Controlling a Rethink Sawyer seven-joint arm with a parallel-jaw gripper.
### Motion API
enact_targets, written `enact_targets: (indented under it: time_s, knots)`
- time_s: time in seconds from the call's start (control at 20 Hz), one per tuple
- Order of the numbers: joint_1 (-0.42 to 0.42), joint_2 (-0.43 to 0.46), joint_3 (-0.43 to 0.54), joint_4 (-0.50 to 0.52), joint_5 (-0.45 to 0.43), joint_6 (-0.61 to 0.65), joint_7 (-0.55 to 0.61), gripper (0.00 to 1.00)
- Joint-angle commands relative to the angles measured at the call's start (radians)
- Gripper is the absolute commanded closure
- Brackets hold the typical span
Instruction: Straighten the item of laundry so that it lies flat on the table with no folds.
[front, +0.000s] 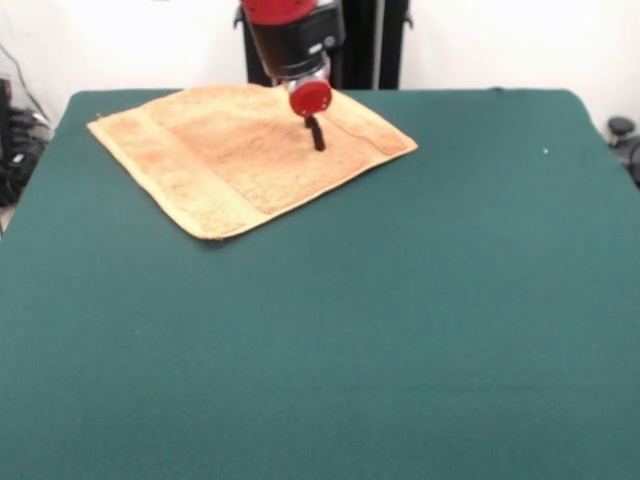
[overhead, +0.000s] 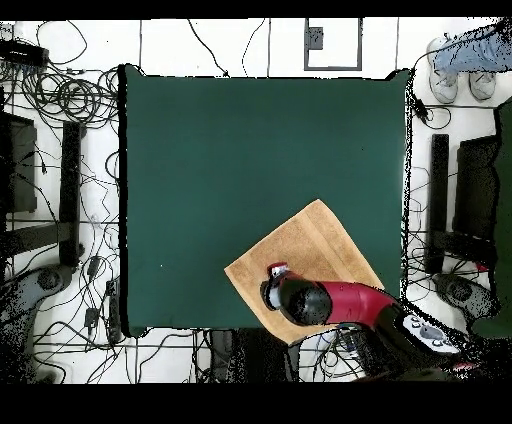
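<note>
Green table (front: 420, 330): tool (front: 317, 135) tips wide apart, just above the flat towel (front: 220, 160).

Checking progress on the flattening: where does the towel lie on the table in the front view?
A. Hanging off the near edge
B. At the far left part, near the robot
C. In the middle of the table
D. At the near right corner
B: the towel lies spread on the table's far left part, beneath the hand.
</note>
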Motion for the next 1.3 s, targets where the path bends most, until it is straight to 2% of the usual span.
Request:
enact_targets:
  time_s: [0.05,0.15,0.3,0.5,0.65,0.9,1.3]
  knots:
    - [0.037,0.159,0.088,-0.019,-0.081,-0.471,0.026,0.00]
    - [0.066,0.147,0.066,-0.018,-0.077,-0.466,0.034,0.00]
    - [0.097,0.088,0.059,-0.007,-0.052,-0.255,0.007,0.00]
    - [0.142,-0.002,0.047,0.016,0.008,-0.082,-0.014,0.00]
    - [0.185,-0.033,0.012,-0.002,0.021,0.039,-0.046,0.00]
    - [0.244,-0.022,-0.060,-0.054,-0.031,0.165,-0.108,0.00]
    - [0.292,-0.035,-0.106,-0.108,-0.104,0.312,-0.153,0.00]
